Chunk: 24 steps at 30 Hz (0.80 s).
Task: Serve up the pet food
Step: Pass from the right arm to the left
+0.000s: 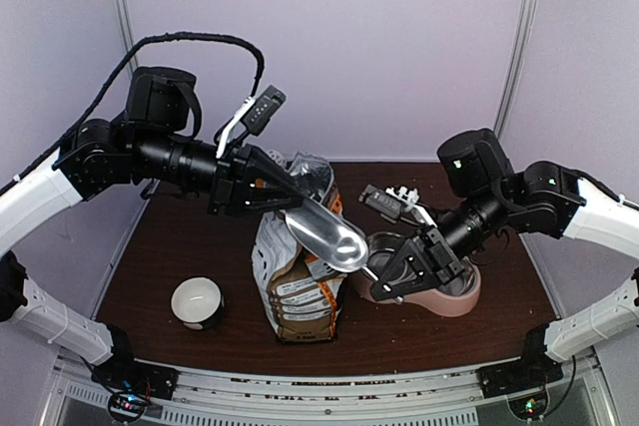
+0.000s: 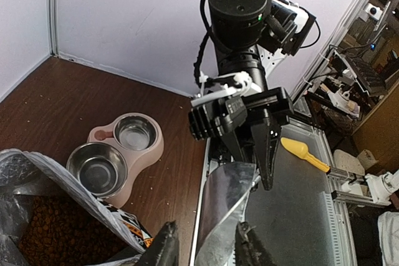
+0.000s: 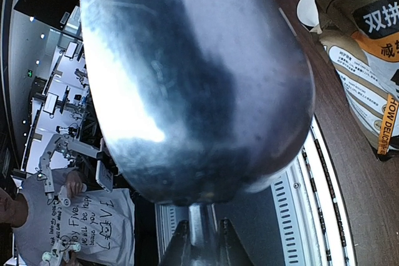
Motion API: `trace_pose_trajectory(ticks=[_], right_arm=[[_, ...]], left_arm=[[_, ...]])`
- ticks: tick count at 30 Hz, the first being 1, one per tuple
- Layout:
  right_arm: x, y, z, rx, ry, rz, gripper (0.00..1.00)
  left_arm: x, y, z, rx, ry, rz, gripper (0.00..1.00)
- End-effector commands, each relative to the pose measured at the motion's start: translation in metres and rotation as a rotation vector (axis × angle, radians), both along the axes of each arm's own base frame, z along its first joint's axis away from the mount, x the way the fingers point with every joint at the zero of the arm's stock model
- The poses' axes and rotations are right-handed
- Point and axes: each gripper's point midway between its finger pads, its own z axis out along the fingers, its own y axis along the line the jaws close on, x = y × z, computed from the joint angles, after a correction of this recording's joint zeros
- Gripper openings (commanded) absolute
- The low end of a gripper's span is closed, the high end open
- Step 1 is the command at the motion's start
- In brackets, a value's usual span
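A steel scoop (image 1: 327, 231) hangs tilted over the opened printed bag (image 1: 300, 281), and no kibble shows inside it. My right gripper (image 1: 401, 268) is shut on the scoop's handle (image 3: 201, 228), with the scoop's rounded back (image 3: 199, 79) filling the right wrist view. My left gripper (image 2: 206, 247) straddles the scoop's front lip (image 2: 224, 210). Its jaws are partly closed, with a gap still showing on one side. The pet food (image 2: 56, 228) lies as a brown mass inside the bag (image 2: 75, 185). The pink double bowl (image 1: 449, 298) with empty steel cups (image 2: 98, 167) stands right of the bag.
A small white bowl (image 1: 197, 301) sits at the front left of the brown table (image 1: 180, 236). A yellow scoop (image 2: 302, 152) lies on the dark ledge beyond the table's front rail. White walls close in the back and sides.
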Motion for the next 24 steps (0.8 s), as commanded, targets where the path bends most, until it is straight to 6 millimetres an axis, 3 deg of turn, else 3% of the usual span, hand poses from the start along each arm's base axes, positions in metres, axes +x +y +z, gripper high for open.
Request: trace_pose_trajectory(ticks=[1, 9, 11, 16, 19, 24], right_arm=[[-0.005, 0.000, 0.013, 0.041, -0.015, 0.032, 0.00], [-0.008, 0.000, 0.020, 0.071, -0.016, 0.048, 0.00], [-0.008, 0.001, 0.021, 0.074, -0.016, 0.050, 0.00], [-0.008, 0.000, 0.022, 0.077, -0.017, 0.052, 0.00], [-0.008, 0.001, 0.021, 0.076, -0.017, 0.051, 0.00], [-0.008, 0.001, 0.023, 0.080, -0.017, 0.053, 0.00]], left_arm=[[-0.003, -0.003, 0.006, -0.016, -0.019, -0.028, 0.39], [0.000, -0.003, -0.004, 0.014, -0.020, -0.015, 0.52], [0.000, -0.002, -0.005, 0.018, -0.018, -0.016, 0.47], [-0.001, -0.002, -0.006, 0.019, -0.019, -0.017, 0.23], [-0.001, -0.002, -0.007, 0.020, -0.014, -0.021, 0.21], [-0.001, -0.003, -0.012, 0.033, -0.004, -0.023, 0.27]])
